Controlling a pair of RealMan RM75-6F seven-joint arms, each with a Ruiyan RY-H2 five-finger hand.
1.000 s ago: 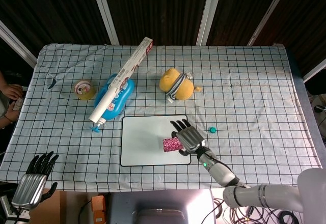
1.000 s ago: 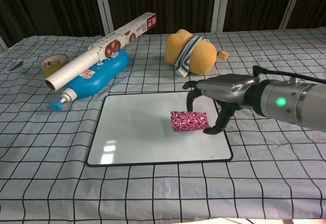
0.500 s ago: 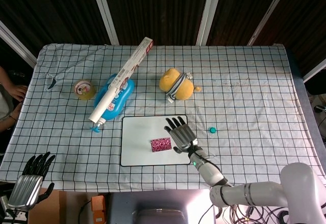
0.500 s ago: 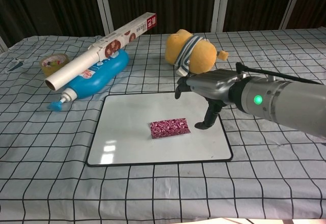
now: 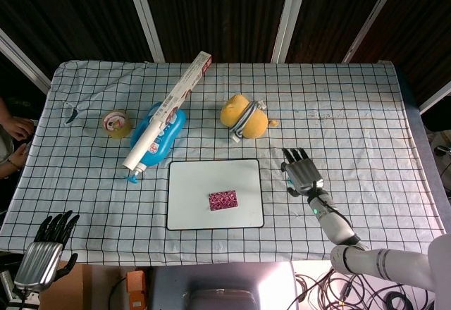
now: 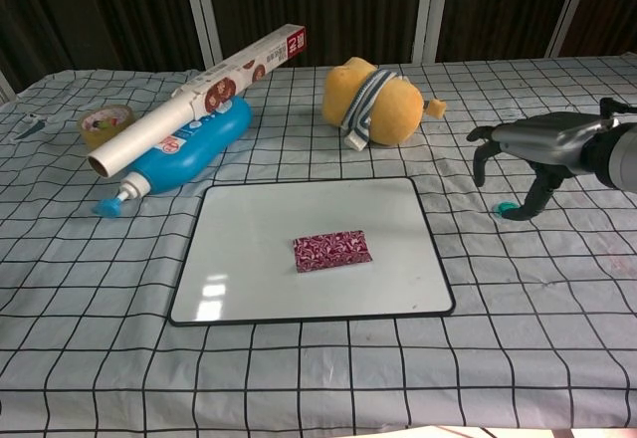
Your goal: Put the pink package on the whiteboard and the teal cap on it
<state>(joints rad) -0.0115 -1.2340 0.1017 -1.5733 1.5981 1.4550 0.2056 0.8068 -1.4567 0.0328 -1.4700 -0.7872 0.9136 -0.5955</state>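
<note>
The pink package (image 5: 223, 199) (image 6: 332, 249) lies flat near the middle of the whiteboard (image 5: 197, 183) (image 6: 259, 229), with nothing touching it. My right hand (image 5: 301, 170) (image 6: 528, 151) is down at table level to the right of the board, its fingers apart and curved downward, holding nothing. The teal cap (image 6: 508, 206) sits on the cloth just below that hand, between the fingers and the thumb; the head view hides it under the hand. My left hand (image 5: 46, 250) stays off the table's near left corner, fingers spread and empty.
Behind the board lie a yellow plush toy (image 5: 243, 116) (image 6: 376, 103), a blue bottle (image 5: 161, 137) (image 6: 184, 149) with a long foil-roll box (image 5: 169, 108) (image 6: 199, 90) across it, and a tape roll (image 5: 116, 122) (image 6: 105, 119). A person's hand (image 5: 13, 128) shows at the left edge.
My right hand let go of the pink package, which now lies flat on the whiteboard, and swung right at table level to the teal cap. The left hand barely moved.
</note>
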